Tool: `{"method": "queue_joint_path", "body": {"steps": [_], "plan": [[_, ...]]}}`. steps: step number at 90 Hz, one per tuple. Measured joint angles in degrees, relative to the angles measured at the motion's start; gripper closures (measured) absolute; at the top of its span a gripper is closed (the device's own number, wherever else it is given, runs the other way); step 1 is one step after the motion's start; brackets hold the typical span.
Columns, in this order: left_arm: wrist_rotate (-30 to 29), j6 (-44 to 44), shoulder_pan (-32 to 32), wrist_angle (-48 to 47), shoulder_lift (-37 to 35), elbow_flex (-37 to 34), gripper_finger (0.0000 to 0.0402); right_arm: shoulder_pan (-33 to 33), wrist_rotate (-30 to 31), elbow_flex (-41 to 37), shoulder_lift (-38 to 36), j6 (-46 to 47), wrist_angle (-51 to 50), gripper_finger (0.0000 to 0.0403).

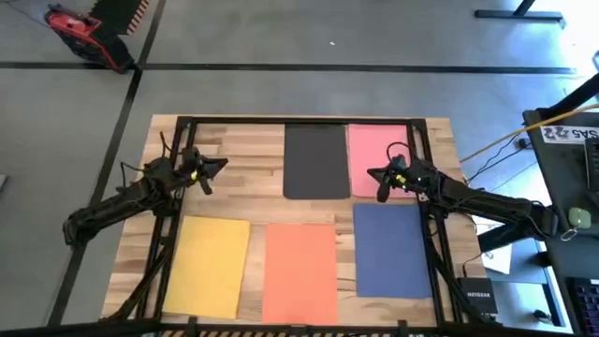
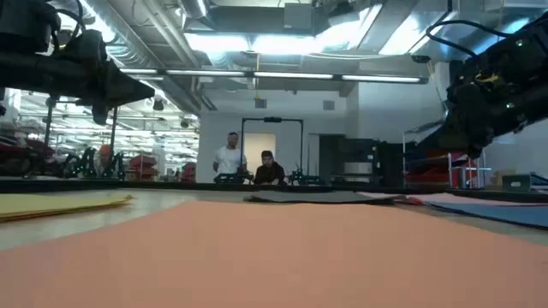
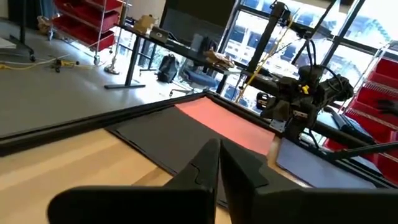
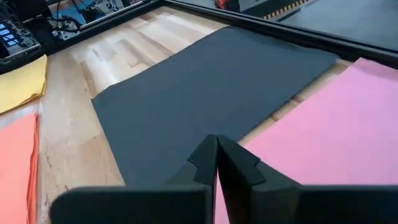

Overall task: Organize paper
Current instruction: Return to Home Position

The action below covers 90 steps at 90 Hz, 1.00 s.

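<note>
Five flat, matte paper rectangles (image 1: pixel 299 271); left fingers (image 3: pixel 204 171) and right fingers (image 4: pixel 204 160) pressed together.

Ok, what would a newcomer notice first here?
The coloured paper on the wooden table: black paper and pink paper side by side at the far side, yellow paper, orange paper and blue paper in a row at the near side. Above it two dark arms hover, both shut: the left gripper over bare wood, the right gripper at the pink paper's edge.
</note>
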Motion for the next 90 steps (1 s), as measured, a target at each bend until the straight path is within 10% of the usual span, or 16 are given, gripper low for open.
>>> {"method": "queue_joint_path", "body": {"steps": [90], "plan": [[0.0, -0.4, 0.0, 0.0, 0.0, 0.0, 0.0402, 0.0, 0.0, 0.0, -3.9, 0.0, 0.0, 0.0403]]}}
